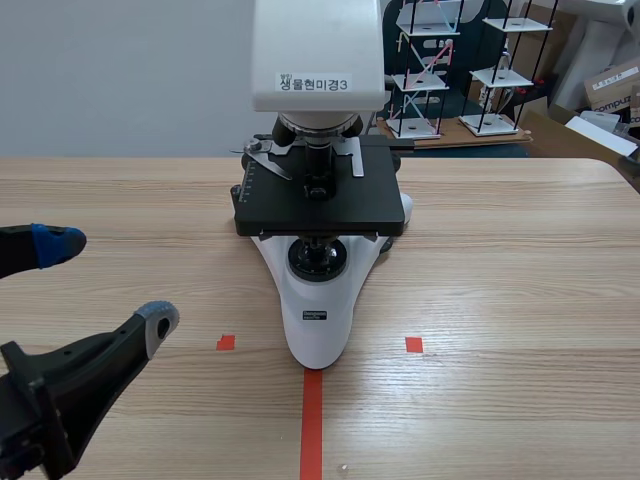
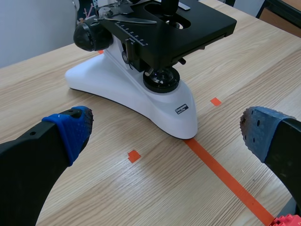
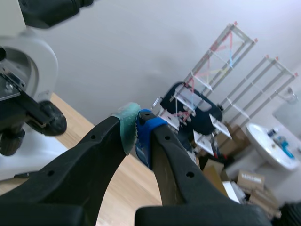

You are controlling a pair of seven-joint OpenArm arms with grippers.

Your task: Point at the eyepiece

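A white microscope (image 1: pixel 316 300) with a black stage (image 1: pixel 318 195) stands in the middle of the table. Its white head (image 1: pixel 318 50) bears a label, and the eyepiece is out of sight in the scene view. In the right wrist view a black eyepiece tube (image 3: pixel 49 10) shows up beside the white head (image 3: pixel 26 59). My right gripper (image 3: pixel 136 129) is shut on nothing, raised level with the head and off to its side, apart from the eyepiece. My left gripper (image 1: pixel 108 283) is open, above the table, off to the left of the microscope.
Wire shelf racks (image 1: pixel 430 65) and cardboard boxes (image 1: pixel 612 85) stand behind the table's far right edge. Bare wooden tabletop (image 1: pixel 500 250) lies on both sides of the microscope.
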